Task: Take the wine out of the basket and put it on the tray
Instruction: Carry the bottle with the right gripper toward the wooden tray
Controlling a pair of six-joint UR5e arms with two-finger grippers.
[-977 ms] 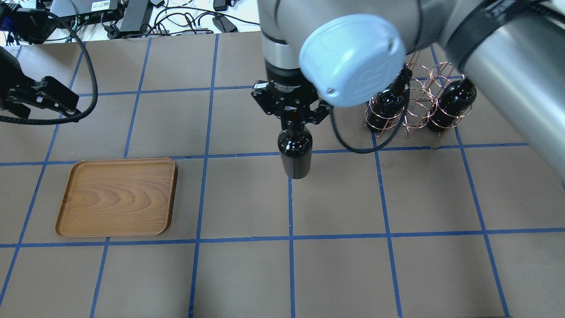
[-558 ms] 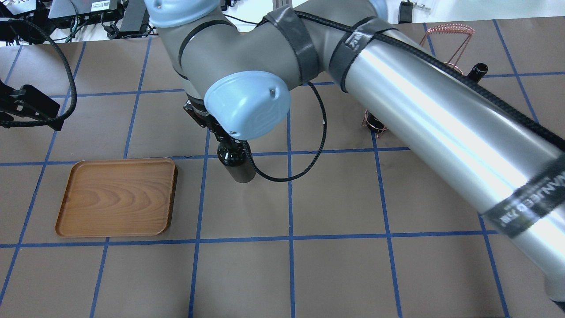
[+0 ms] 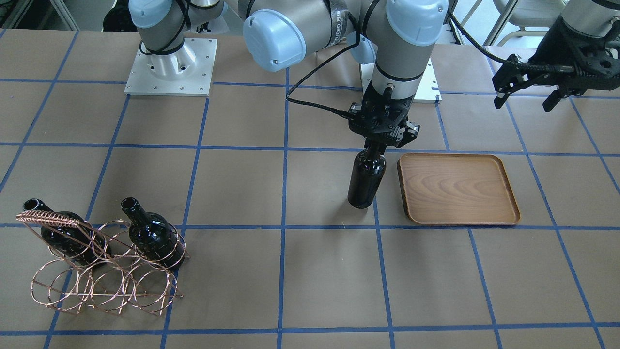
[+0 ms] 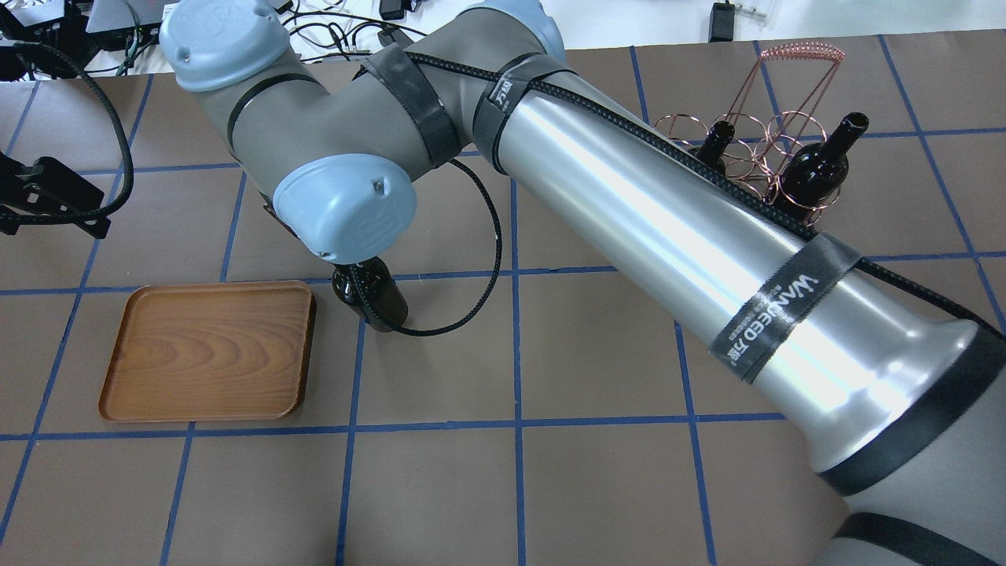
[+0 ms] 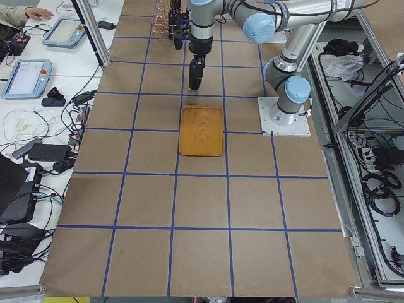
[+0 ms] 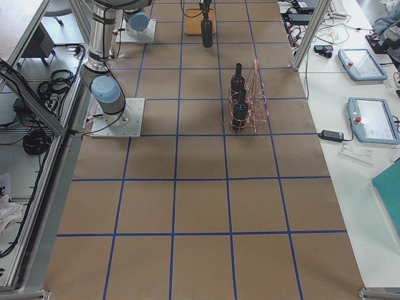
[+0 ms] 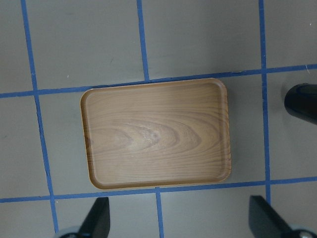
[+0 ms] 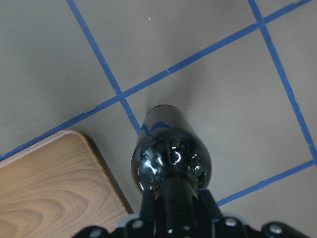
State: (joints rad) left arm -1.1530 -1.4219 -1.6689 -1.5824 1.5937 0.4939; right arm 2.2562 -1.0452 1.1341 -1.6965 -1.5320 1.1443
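Observation:
My right gripper (image 3: 382, 140) is shut on the neck of a dark wine bottle (image 3: 366, 179) and holds it upright over the table. The bottle hangs just beside the short edge of the wooden tray (image 3: 457, 189), not over it. In the overhead view the bottle (image 4: 369, 295) shows under my right wrist, right of the tray (image 4: 208, 350). The right wrist view shows the bottle (image 8: 171, 158) next to a corner of the tray (image 8: 49, 183). My left gripper (image 3: 525, 99) is open and empty, high beyond the tray (image 7: 156, 134).
The copper wire basket (image 3: 101, 276) stands far from the tray and holds two more dark bottles (image 3: 155, 240) (image 3: 63, 235). My long right arm (image 4: 668, 236) stretches across the table's middle. Cables and devices (image 4: 236, 23) lie past the table's far edge.
My right arm has carried the bottle leftward in the overhead view, from the table's middle to just beside the tray. The left gripper has drawn back slightly to the left.

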